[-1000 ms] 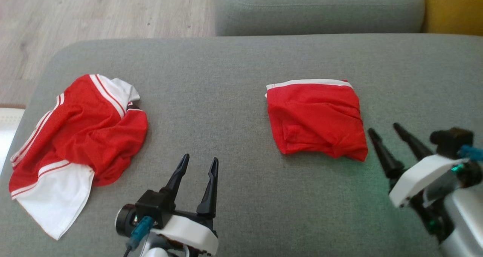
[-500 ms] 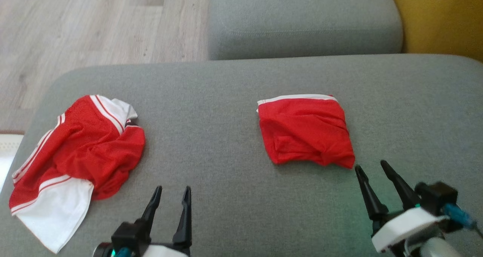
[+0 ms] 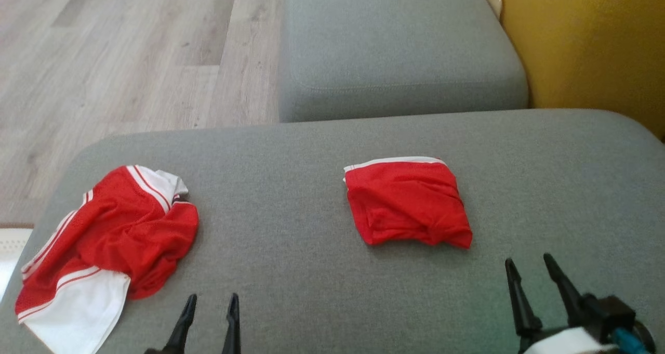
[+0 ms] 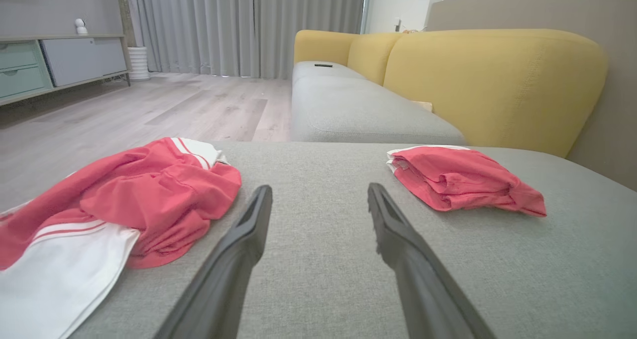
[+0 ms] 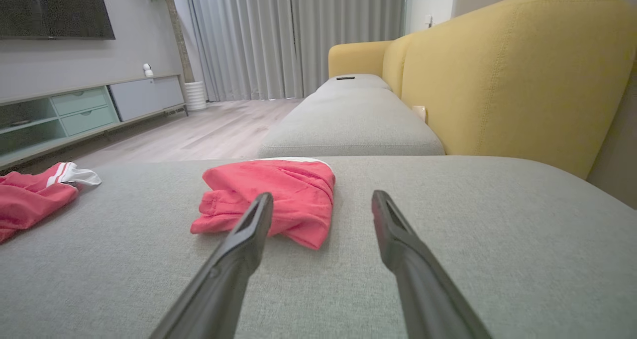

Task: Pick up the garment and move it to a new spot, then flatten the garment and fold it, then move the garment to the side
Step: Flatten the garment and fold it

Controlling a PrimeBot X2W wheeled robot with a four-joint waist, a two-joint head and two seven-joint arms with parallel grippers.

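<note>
- The folded garment (image 3: pixel 408 206) lies near the middle of the grey cushion (image 3: pixel 291 198), at 11 o'clock from the right gripper (image 3: pixel 528 260) and apart from it. It looks finished.
- The crumpled garment (image 3: pixel 111 229), red with white panels, lies at 10 o'clock from the left gripper (image 3: pixel 213 298), near the cushion's left edge. It is probably the next one to pick up.
- Both grippers have their fingers spread and hold nothing, hovering low over the near edge of the cushion.
- To do the pick-up well, reach with the left gripper toward 10 o'clock. Pinch a raised red fold rather than the flat white panel, and lift high enough that no cloth drags.
- Set it down in the bare stretch between the garments, well clear of the folded one.
- Count: two garments, two grippers, four fingers, and two grey cushions, the second cushion (image 3: pixel 395 42) at 12 o'clock.
</note>
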